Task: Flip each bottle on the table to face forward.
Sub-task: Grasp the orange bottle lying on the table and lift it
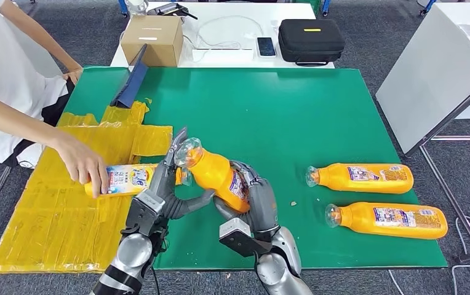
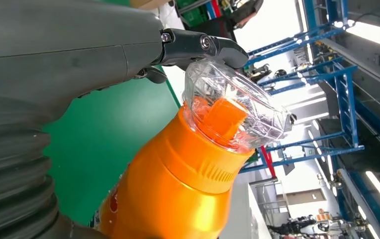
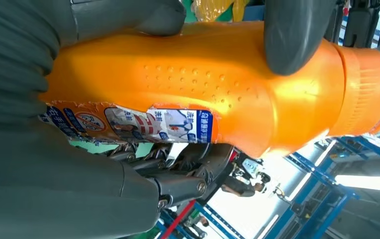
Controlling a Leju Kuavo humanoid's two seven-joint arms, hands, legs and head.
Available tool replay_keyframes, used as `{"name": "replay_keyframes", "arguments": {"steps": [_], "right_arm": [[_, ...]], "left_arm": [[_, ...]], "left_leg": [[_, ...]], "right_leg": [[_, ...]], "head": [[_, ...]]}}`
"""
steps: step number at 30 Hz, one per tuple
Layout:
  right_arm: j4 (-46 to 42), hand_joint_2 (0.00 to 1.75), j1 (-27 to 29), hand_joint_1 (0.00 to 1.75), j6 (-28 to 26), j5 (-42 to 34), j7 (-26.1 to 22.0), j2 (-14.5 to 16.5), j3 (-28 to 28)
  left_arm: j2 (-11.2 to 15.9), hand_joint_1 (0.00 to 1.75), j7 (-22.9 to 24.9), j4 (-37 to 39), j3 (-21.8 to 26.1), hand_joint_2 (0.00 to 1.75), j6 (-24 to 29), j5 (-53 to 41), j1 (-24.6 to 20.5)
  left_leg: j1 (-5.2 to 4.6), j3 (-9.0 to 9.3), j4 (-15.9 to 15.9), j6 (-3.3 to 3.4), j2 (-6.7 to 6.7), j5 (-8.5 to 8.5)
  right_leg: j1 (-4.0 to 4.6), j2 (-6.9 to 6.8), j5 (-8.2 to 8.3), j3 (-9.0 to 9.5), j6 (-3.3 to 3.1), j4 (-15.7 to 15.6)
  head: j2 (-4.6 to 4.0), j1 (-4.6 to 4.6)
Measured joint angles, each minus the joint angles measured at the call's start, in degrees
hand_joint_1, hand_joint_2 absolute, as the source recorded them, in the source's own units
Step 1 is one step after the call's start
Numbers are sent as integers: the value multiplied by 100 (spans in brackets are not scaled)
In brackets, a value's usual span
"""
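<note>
Held bottle: an orange bottle [image 1: 219, 177] with a clear cap is lifted off the green table [image 1: 294, 110], tilted, cap up and toward the robot's left, near the front edge between the two hands.
Right hand: the right hand [image 1: 254, 200] is wrapped around the bottle's body, thumb on one side and dark fingers on the other in the right wrist view; it carries the weight.
Left hand: the left hand [image 1: 162, 193] has its fingers spread; a fingertip [image 2: 218, 47] touches the clear cap, the thumb reaches under toward the bottle. It steadies more than it grips, as far as I can judge.
Looks: smooth glossy orange plastic, a ribbed collar under the cap, a blue and white label [image 3: 143, 122] with a torn upper edge, small dimples on the shoulder.
Risk: the plastic looks slick, so the bottle could twist or slide in the right hand during the turn; a push on the cap could lever it out of the grip.
Risk nearby: a person's hand [image 1: 85, 163] holds another bottle [image 1: 131, 179] just beside the left hand, so a wide swing could knock it.
Other bottles: two bottles [image 1: 362, 178] [image 1: 389, 220] lie on their sides to the right, caps pointing left, well apart from the hands.
Further out: yellow sheets [image 1: 60, 203] cover the table's left side; a cardboard box [image 1: 152, 38] and a black case [image 1: 311, 40] sit on the white table beyond.
</note>
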Motion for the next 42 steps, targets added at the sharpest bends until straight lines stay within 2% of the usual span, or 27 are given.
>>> {"name": "replay_keyframes", "arguments": {"steps": [11,21,26,27,30,31,42], "right_arm": [[321,175,-151,175,-301,8,-77,84,277],[470,175,-200,175,-333,7,-60,92,336],[536,175,-211,175,-412,53,-68,113,392],[551,175,-217,174,-424,57,-68,115,403],[603,175,-244,174,-433,59,-69,120,437],[622,175,-253,175,-435,59,-70,122,442],[742,175,-312,174,-537,70,-98,145,466]], "left_arm": [[-9,0,-9,292,68,175,-549,499,-150],[-27,0,-3,502,76,175,-678,615,-238],[-35,2,35,598,77,175,-984,817,-276],[-36,33,31,617,78,175,-1048,869,-289],[-38,162,8,650,78,175,-1163,981,-306],[-39,175,2,652,78,175,-1182,1013,-305],[-40,175,2,671,115,175,-1326,1204,-312]], "left_leg": [[0,0,0,0,1,0],[0,-1,0,0,1,0],[0,-2,0,0,2,0],[0,-2,0,0,1,0],[0,-2,0,0,2,0],[0,-2,0,0,2,0],[0,-3,0,0,2,0]], "right_leg": [[0,0,1,-1,0,0],[0,0,0,-2,0,0],[0,0,0,-3,0,0],[0,0,0,-3,0,0],[0,1,0,-3,0,0],[0,1,0,-3,0,0],[0,0,0,-4,0,0]], "head": [[-1,-1],[0,0],[-1,-1],[-1,-1],[0,-1],[1,-1],[0,-1]]}}
